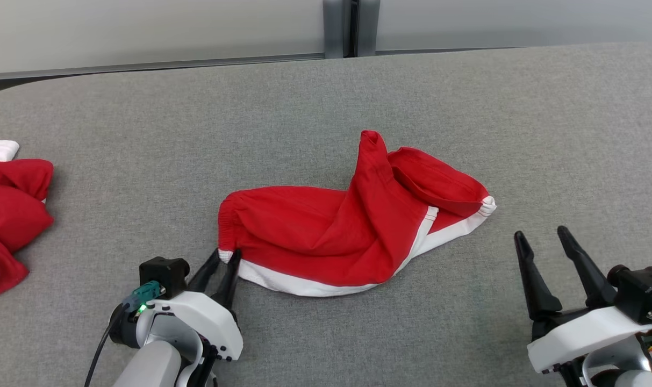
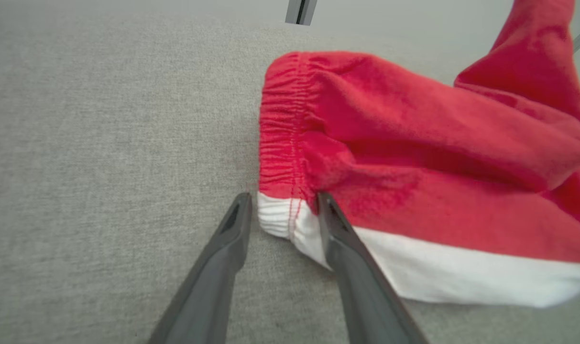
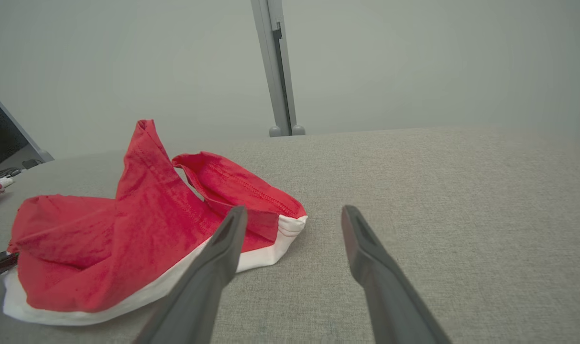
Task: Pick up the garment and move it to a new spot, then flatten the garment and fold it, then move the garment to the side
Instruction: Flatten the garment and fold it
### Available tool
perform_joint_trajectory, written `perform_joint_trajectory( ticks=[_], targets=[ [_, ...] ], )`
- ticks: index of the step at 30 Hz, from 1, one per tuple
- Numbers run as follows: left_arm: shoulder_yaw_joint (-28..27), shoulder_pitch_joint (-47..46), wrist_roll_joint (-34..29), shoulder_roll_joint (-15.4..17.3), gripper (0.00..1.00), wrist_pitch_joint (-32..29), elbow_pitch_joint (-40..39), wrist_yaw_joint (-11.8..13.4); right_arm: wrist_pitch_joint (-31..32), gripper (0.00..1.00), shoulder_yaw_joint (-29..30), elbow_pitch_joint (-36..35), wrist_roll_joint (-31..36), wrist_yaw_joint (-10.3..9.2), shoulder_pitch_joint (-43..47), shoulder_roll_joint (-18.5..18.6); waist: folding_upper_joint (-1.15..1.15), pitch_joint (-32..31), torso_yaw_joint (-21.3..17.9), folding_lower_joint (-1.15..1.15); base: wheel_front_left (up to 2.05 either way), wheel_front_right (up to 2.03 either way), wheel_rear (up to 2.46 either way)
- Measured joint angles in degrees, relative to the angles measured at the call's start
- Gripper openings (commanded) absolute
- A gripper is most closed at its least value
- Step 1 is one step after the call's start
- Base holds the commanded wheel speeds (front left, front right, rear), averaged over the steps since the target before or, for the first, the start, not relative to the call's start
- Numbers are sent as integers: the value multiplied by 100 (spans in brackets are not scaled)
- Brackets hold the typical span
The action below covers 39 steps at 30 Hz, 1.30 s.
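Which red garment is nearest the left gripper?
The central red, white-trimmed fabric garment; the left gripper straddles its elastic corner. The other red fabric pile lies apart at the far left.

Red garment [image 1: 326, 236] w/ white trim; crumpled, not flat; lies approx mid-table [image 1: 143, 161] on grey fabric top, stretched left-right; gathered at left end into elastic waistband [image 2: 280, 124], w/ small white corner at near-left; edged along near side by white band [image 1: 304, 285], curving round to right tip; bunched midway into upright ridge [image 1: 373, 141], peaking on far side; folded over right of ridge into flap w/ stitched hem, resting on white-edged right end.
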State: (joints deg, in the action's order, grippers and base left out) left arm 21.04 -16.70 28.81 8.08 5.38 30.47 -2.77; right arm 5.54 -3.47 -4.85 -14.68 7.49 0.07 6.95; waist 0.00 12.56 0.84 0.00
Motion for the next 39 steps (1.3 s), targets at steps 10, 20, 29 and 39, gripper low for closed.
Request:
perform_joint_trajectory(
  ticks=[10,20,29,39],
  targets=[
    [78,-306,-13,-64,0,299,308,-97,231,100,-912,568,-383,0,-365,202,0,158,119,0,0,0,0],
    [270,-648,-76,-246,0,542,437,-130,142,100,-1281,1650,-677,0,-1335,297,0,474,468,0,0,0,0],
    [314,-739,-78,-308,0,761,435,-148,-103,0,-1429,2250,-901,0,-1795,319,0,623,594,0,0,0,0],
    [92,-661,-235,-76,0,928,-560,86,-727,0,-1224,1530,-943,0,-1705,593,0,461,512,0,0,0,0]
  ],
)
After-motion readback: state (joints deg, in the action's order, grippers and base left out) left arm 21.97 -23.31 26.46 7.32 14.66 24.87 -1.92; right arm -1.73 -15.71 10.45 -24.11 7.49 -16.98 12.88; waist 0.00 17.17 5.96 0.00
